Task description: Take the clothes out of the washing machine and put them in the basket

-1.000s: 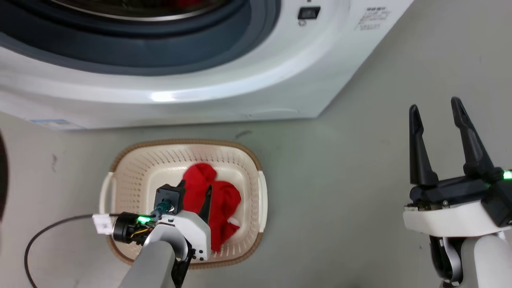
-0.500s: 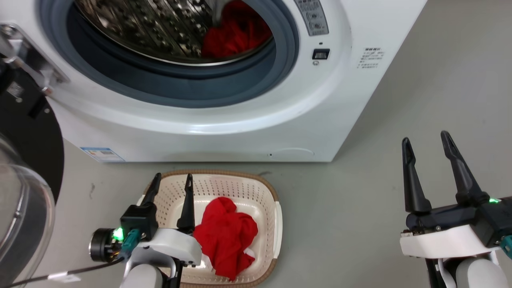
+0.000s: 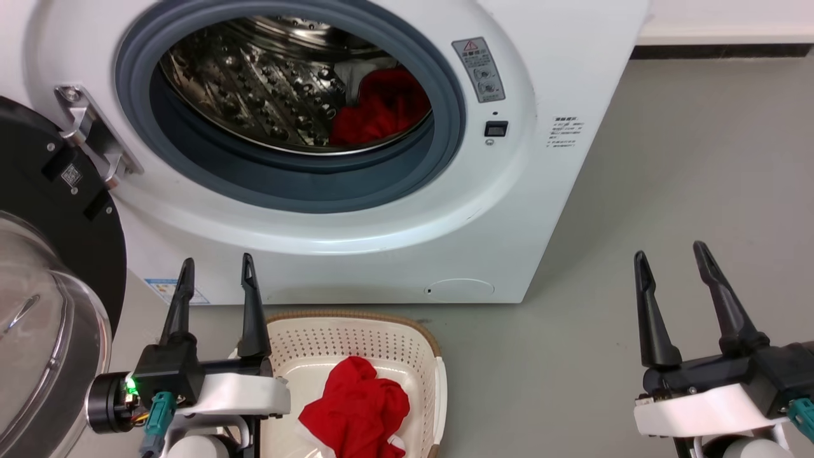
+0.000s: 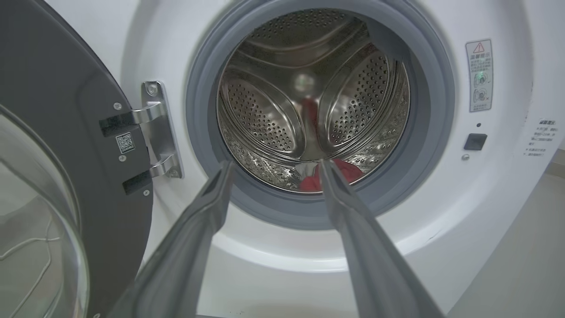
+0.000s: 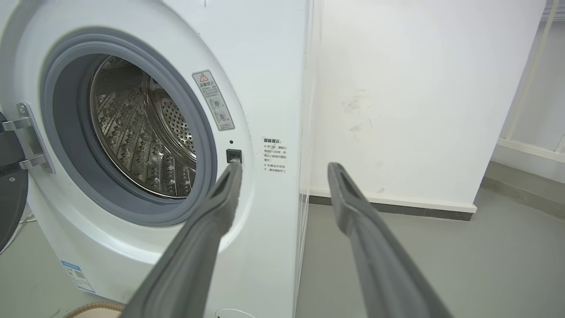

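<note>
At nine o'clock of the head view, the black-framed glass door [image 3: 70, 222] stands swung open on its metal hinge [image 3: 95, 137]. Just right of it, at seven o'clock, the left gripper [image 3: 217, 259] is open and empty. Its two dark fingers are apart and point toward twelve, their tips seen before the white front of the washing machine [image 3: 381, 254]. Through the left wrist view they frame the lower part of the porthole. At six o'clock the basket [image 3: 356, 334] sits on the floor [image 3: 699, 159] close before the machine. A red garment [image 3: 356, 407] lies crumpled inside it, with a bit of white showing at its lower edge. Up at twelve o'clock the steel drum [image 3: 254, 76] holds a second red garment [image 3: 381, 108], bunched at the drum's five o'clock with a white patch above it. At four o'clock the right gripper [image 3: 668, 249] hovers over the floor, well apart from the machine, fingers spread and holding nothing.
</note>
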